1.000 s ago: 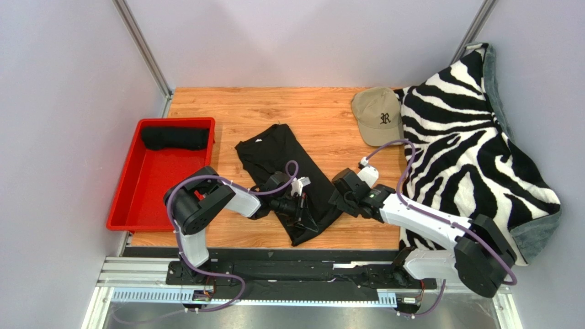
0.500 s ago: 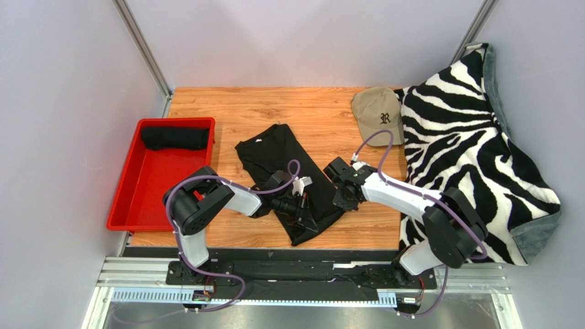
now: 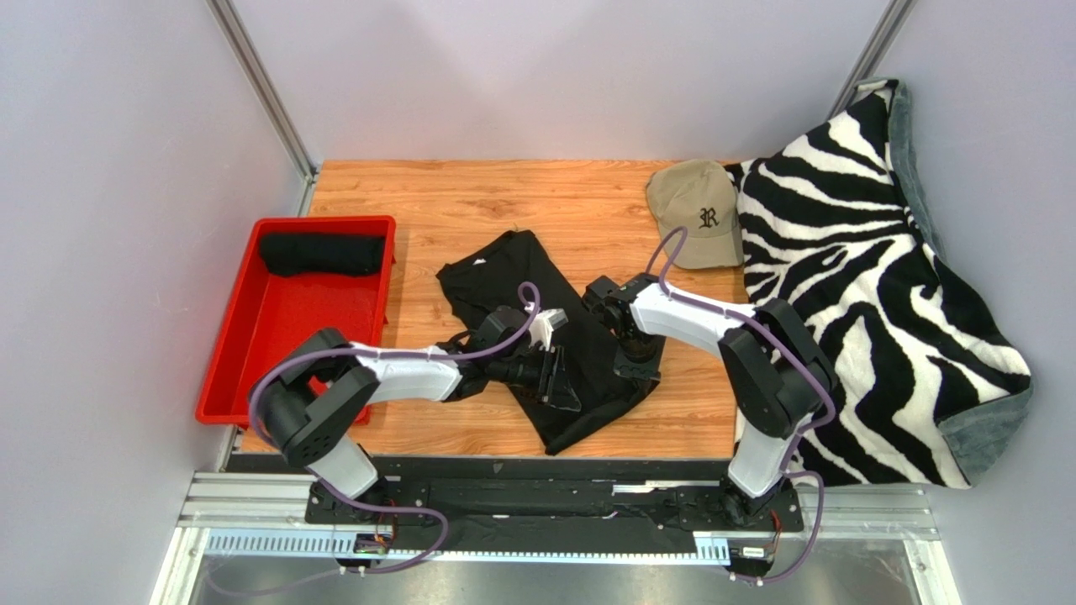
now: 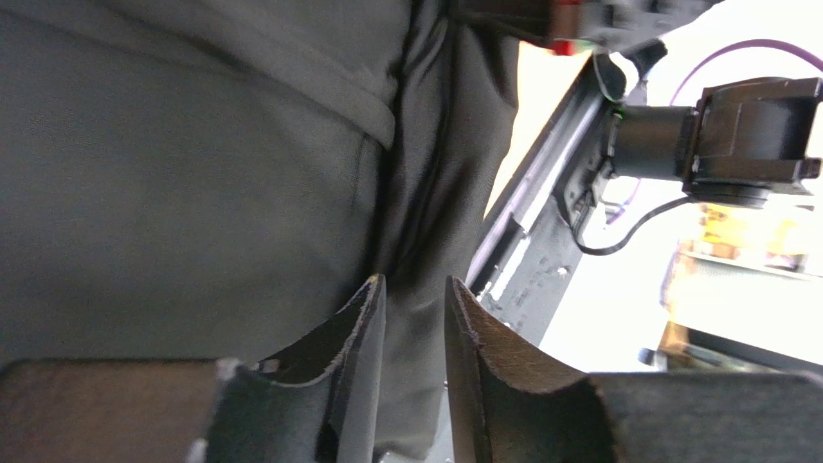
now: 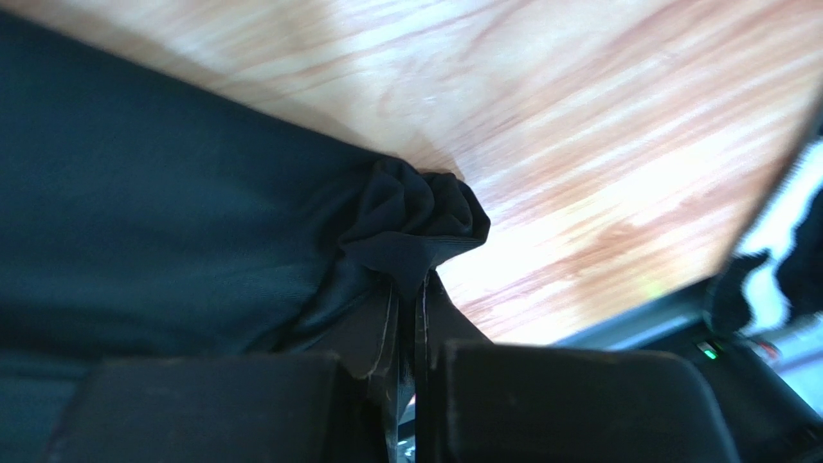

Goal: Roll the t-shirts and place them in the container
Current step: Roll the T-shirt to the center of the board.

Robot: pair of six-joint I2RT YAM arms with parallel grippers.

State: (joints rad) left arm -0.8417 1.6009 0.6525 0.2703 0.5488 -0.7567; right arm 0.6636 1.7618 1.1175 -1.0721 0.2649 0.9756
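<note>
Right arm swung in over shirt since prev frame. Right gripper [image 5: 406, 294] jaws clamped on bunched edge of black t-shirt [image 3: 499, 284], lying mid table [image 3: 568, 202]. Left gripper [image 4: 413, 304] jaws slightly apart over fabric.

t-shirt [image 3: 499, 290]: we record plain black, with no print seen.
rolled garment [image 3: 322, 255], at 12 o'clock in the tray: we find it black as well.
tray [image 3: 272, 347]: solid red.
table [image 3: 568, 202]: orange-brown wood grain.
cap [image 3: 692, 214]: khaki, with a dark letter R on the front.
blanket [image 3: 859, 277], at 3 o'clock of the table: black-and-white zebra stripes, and we note a grey-green border.
arms [image 3: 404, 374]: white shells, black joints.
cables [image 3: 272, 388]: purple.
</note>
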